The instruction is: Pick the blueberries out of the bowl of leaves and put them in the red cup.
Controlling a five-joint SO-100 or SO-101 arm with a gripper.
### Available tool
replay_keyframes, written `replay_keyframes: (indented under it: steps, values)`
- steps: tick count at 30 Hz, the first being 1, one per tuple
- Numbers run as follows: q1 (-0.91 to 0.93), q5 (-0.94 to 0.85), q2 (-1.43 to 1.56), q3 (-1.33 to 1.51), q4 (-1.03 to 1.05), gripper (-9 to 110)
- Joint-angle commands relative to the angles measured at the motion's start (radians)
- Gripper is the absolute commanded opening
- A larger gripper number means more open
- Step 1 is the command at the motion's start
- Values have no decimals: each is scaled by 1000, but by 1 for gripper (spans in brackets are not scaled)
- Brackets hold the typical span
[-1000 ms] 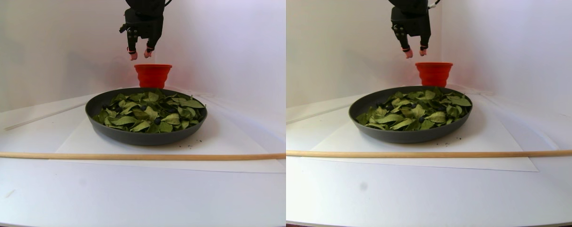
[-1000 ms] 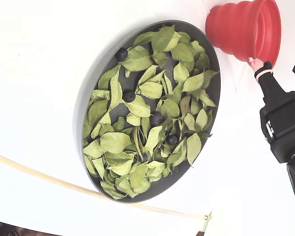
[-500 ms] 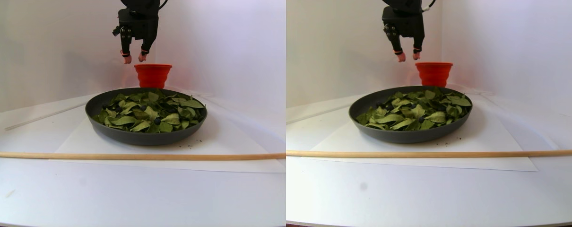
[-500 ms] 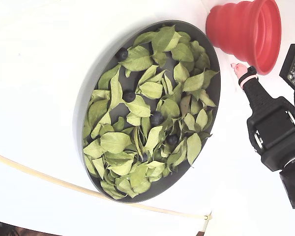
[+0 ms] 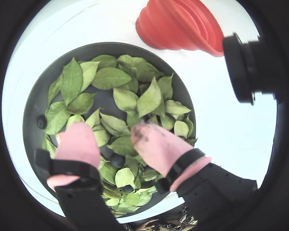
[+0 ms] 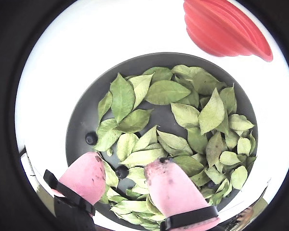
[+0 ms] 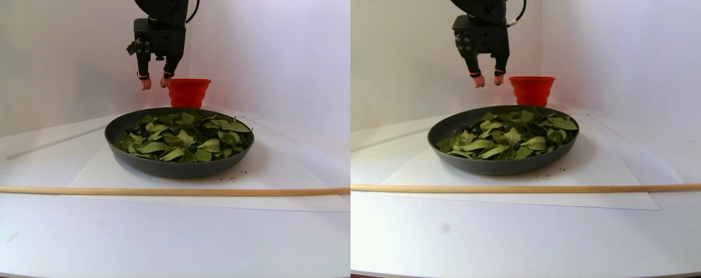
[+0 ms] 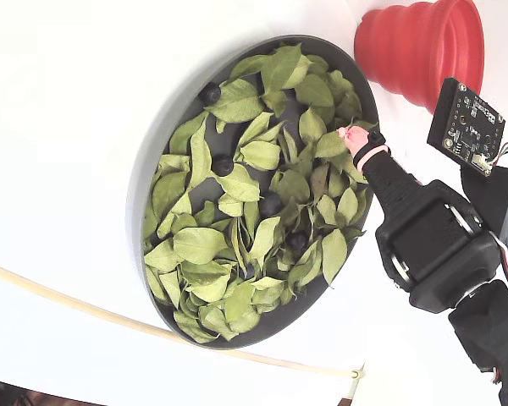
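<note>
The dark grey bowl (image 8: 142,199) is filled with light green leaves (image 8: 199,245). Several blueberries lie among them, such as one (image 8: 270,203) near the middle and one (image 8: 209,92) by the rim. My gripper (image 7: 154,84) hangs open and empty above the bowl's far edge, just left of the red cup (image 7: 187,92) in the stereo pair view. In both wrist views the pink fingertips (image 5: 79,144) straddle a blueberry (image 6: 122,171) far below them. The fixed view shows one fingertip (image 8: 353,135) over the leaves at the rim nearest the red cup (image 8: 415,51).
A long wooden stick (image 7: 153,191) lies across the table in front of the bowl. A white paper sheet (image 7: 95,174) lies under the bowl. White walls close in behind the cup. A small circuit board (image 8: 466,127) rides on the arm.
The gripper has moved away from above the red cup, leftward and lower in the stereo pair view, to over the bowl's rim. It stays open and empty.
</note>
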Motion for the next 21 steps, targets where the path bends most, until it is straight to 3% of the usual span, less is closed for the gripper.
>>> replay_keyframes:
  steps: [1,21]
  values:
    - [-11,-8,144,-5,8,15]
    - [-55,-14,127,78,35,15]
